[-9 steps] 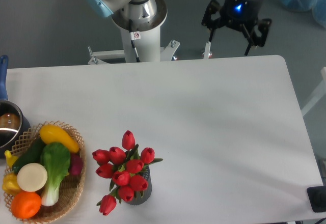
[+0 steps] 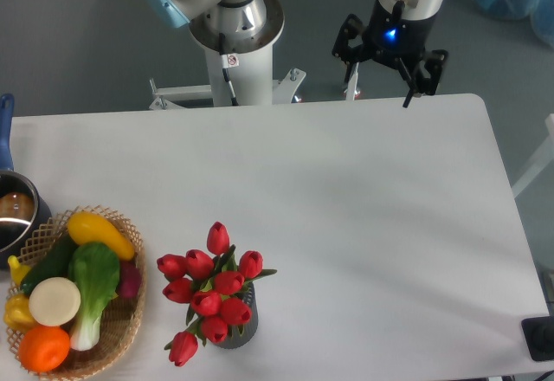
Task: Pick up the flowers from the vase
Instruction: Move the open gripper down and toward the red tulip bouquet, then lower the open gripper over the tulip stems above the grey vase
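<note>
The flowers (image 2: 212, 290), a bunch of red tulip buds with green stems and leaves, stand in the vase (image 2: 241, 328), a short dark grey ribbed cylinder near the table's front edge, left of centre. The buds spread wider than the vase and hide most of its mouth. My gripper (image 2: 379, 91) hangs above the table's far edge at the upper right, far from the flowers. Its two black fingers are spread apart and hold nothing. A blue light glows on its body.
A wicker basket (image 2: 121, 322) of colourful vegetables sits at the front left, close to the flowers. A dark pot (image 2: 16, 212) stands at the left edge. The arm's white base (image 2: 235, 43) rises behind the table. A black object (image 2: 538, 338) lies at the front right corner.
The gripper has shifted a little to the left and down in the picture, closer to the table's far edge. The flowers and vase have not moved.
</note>
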Robot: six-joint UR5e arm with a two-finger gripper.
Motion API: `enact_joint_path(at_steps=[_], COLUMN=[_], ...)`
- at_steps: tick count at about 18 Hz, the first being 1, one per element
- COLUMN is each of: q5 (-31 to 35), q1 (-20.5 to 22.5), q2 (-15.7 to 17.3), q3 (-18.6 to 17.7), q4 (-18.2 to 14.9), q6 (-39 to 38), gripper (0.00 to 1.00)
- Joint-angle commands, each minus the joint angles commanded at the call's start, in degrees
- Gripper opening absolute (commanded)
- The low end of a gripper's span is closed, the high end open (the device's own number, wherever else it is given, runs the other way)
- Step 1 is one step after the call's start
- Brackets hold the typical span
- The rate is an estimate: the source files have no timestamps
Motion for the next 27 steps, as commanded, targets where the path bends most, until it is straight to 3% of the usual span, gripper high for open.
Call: enact_joint_path(at_steps=[7,9,12,13,15,19,23,27], q5=[-0.79,-0.88,-1.93,-2.37,-3.95,-7.20,-13.16,-24.58], q1=[-0.79,-1.93,-4.30,-4.31,-4.40,-4.48,-5.10,-5.19], q2=[0.17,0.70,2.36,2.89,2.99,3.08,4.13,3.52], q3=[-3.51,-6.22,-14.12,-16.07,-17.49,-18.54,-23.28,-23.56], q4=[0.70,6.82,22.10,25.54,28.03,28.91,39.70,41.04], q6=[-7.65,-7.75,-8.45,-9.49,-11.52,-11.53,-11.79,-15.92], gripper=[1.00,1.00,1.00,1.00,1.00,1.00,1.00,1.00])
